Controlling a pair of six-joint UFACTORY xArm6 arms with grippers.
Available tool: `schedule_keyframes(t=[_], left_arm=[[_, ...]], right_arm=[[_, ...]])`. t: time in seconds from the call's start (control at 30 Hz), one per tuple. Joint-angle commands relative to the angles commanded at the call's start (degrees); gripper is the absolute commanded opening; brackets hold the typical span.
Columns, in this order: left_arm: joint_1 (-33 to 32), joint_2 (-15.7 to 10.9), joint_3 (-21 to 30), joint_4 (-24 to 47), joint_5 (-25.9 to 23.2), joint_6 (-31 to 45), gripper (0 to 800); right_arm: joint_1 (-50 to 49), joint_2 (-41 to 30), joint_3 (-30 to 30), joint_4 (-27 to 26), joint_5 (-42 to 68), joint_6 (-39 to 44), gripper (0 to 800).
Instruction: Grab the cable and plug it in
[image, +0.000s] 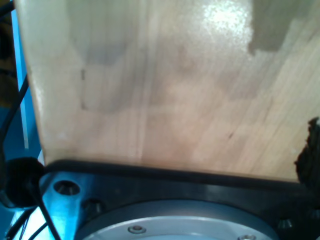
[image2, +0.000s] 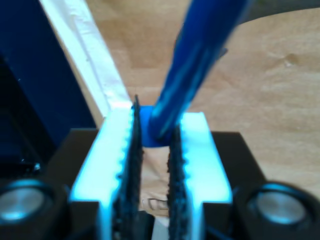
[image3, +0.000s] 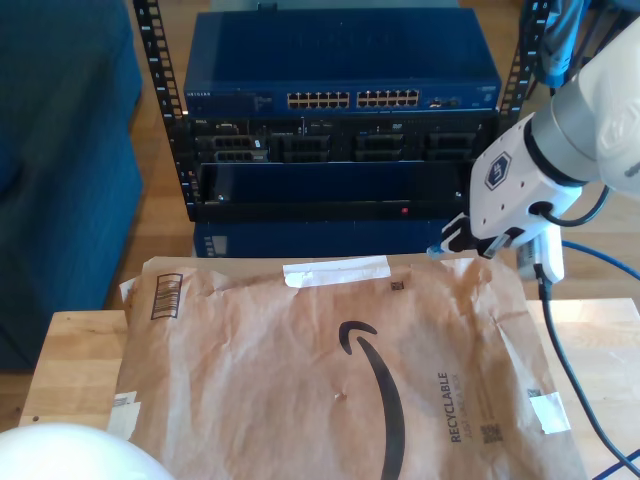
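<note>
Pinching the thin bright-blue Ethernet cable (image2: 192, 65) between narrow white, black-toothed fingers (image2: 200, 150), my second gripper (image3: 455, 238) hangs just above the brown paper mailer's (image3: 330, 370) far edge, w/ the dark-blue server rack (image3: 340, 120) behind. First gripper's fingers: can't tell; pale wooden bench (image: 165, 85) beneath.

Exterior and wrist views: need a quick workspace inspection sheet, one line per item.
Surface: wooden table under a brown paper mailer.
Job's things: blue cable, end between the pads.
Clutter: white rounded object, unidentified.
Grippers: my second gripper shut on the cable; my first gripper's state cannot be told.
Cables: black arm cable.
Surroundings: rack with network switch.
</note>
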Motion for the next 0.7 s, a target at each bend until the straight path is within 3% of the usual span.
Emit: schedule_keyframes(t=[0.17, 0.47, 0.7], left_arm=[[-0.1, 0.2, -0.1, 0.0, 0.1, -0.1, 800], [-0.1, 0.2, -0.1, 0.0, 0.1, 0.0, 800], [-0.1, 0.2, -0.1, 0.0, 0.1, 0.0, 800]], right_arm=[[0.2, -0.3, 0.5, -0.3, -6.7, 0.0, 0], [0.6, -7.5, 14.2, -2.7, -22.3, -0.9, 0], [0.8, -6.8, 12.6, -2.5, -23.5, -0.6, 0]])
